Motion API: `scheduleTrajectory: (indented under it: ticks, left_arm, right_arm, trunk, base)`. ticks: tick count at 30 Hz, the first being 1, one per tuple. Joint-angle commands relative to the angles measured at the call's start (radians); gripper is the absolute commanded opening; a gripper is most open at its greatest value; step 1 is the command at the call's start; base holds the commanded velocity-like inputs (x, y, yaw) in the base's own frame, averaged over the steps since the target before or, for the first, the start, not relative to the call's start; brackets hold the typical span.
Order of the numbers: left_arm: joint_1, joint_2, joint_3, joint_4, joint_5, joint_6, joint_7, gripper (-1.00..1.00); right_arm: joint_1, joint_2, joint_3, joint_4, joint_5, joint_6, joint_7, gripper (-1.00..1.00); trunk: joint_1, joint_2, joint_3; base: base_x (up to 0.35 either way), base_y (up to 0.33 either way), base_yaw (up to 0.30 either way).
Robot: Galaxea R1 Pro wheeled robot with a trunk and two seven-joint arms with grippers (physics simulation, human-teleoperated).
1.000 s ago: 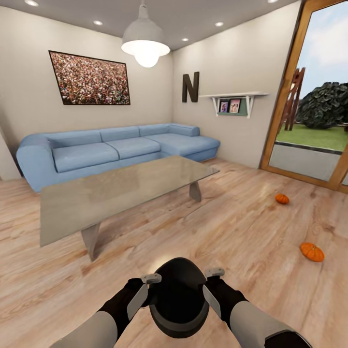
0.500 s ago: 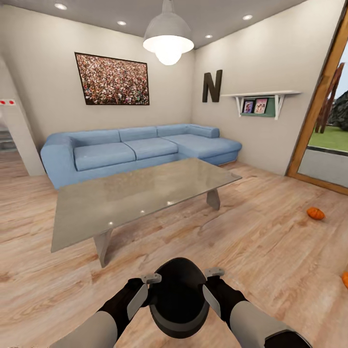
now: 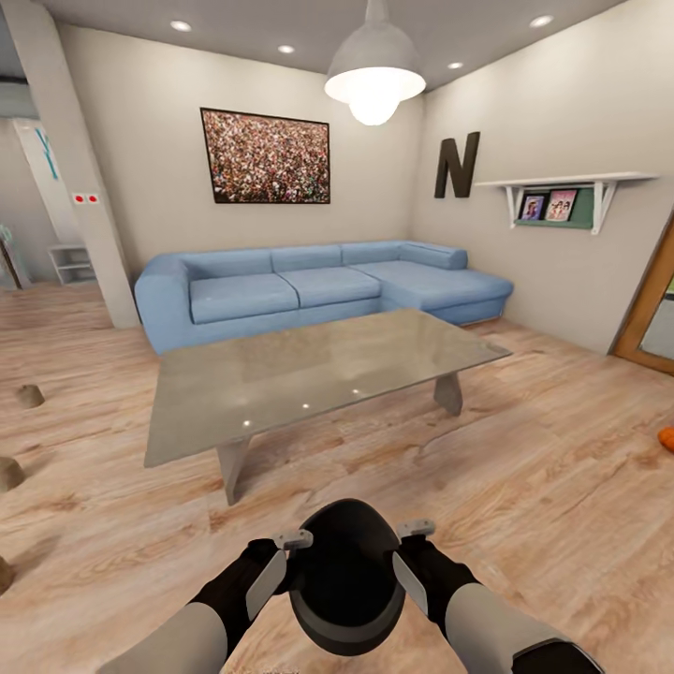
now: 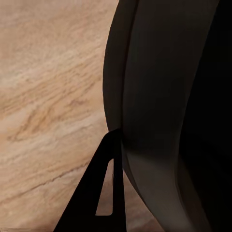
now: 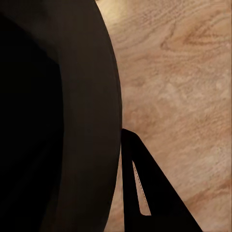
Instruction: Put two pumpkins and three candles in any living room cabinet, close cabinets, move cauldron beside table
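At the far left of your head view, three short tan-olive stubby candles sit on the pale wood-plank floor [image 3: 562, 487]: one candle [image 3: 30, 395] farthest back, a second candle [image 3: 9, 473] nearer, and a third candle [image 3: 4, 573] cut off by the frame edge. Moving right, the low rectangular coffee table with the glossy grey top [image 3: 318, 374] stands well apart from them, with the long blue corner sofa [image 3: 309, 285] behind it against the wall. Straight in front of you, low in the view, you have the round black cauldron [image 3: 346, 576] pinched between both arms: your left gripper [image 3: 281, 562] grips its left rim, one finger [image 4: 99, 193] lying along the outside wall, and your right gripper [image 3: 412, 552] grips the right rim, a finger [image 5: 142, 193] likewise outside the wall. The cauldron is held above the floor, with the table some way ahead of it. At the right edge, a sliver of a small orange pumpkin [image 3: 666, 437] lies on the floor, far from the candles.
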Motion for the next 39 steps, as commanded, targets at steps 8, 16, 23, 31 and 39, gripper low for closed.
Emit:
scheduleTrajectory:
  ticks: [8,16,23,31,39]
  left_arm:
    - [-0.001,0.019,0.012,-0.001,-0.018,0.009,0.008,-1.00]
    - [-0.001,0.019,0.012,-0.001,-0.019,0.008,0.008,-1.00]
    - [-0.001,0.019,0.012,-0.001,-0.018,0.008,0.008,-1.00]
    - [-0.001,0.019,0.012,-0.001,-0.017,0.008,0.008,-1.00]
    - [-0.001,0.019,0.012,-0.001,-0.017,0.008,0.008,-1.00]
  right_arm:
    - [-0.001,0.000,-0.008,-0.057,-0.005,-0.043,-0.005,-1.00]
    - [-0.001,0.000,-0.007,-0.057,-0.005,-0.043,-0.005,-1.00]
    - [-0.001,0.000,-0.008,-0.058,-0.005,-0.043,-0.005,-1.00]
    - [-0.001,0.000,-0.008,-0.058,-0.005,-0.043,-0.004,-1.00]
    - [-0.001,0.000,-0.008,-0.058,-0.005,-0.043,-0.004,-1.00]
  trunk:
    - [0.000,-0.001,-0.001]
    - [0.000,-0.001,-0.001]
    - [0.000,-0.001,-0.001]
    - [0.000,-0.001,-0.001]
    - [0.000,-0.001,-0.001]
  base:
    - [0.000,-0.283,0.270]
    - [0.000,-0.236,0.270]
    - [0.027,-0.230,0.270]
    - [0.088,-0.285,0.147]
    - [0.095,-0.289,0.005]
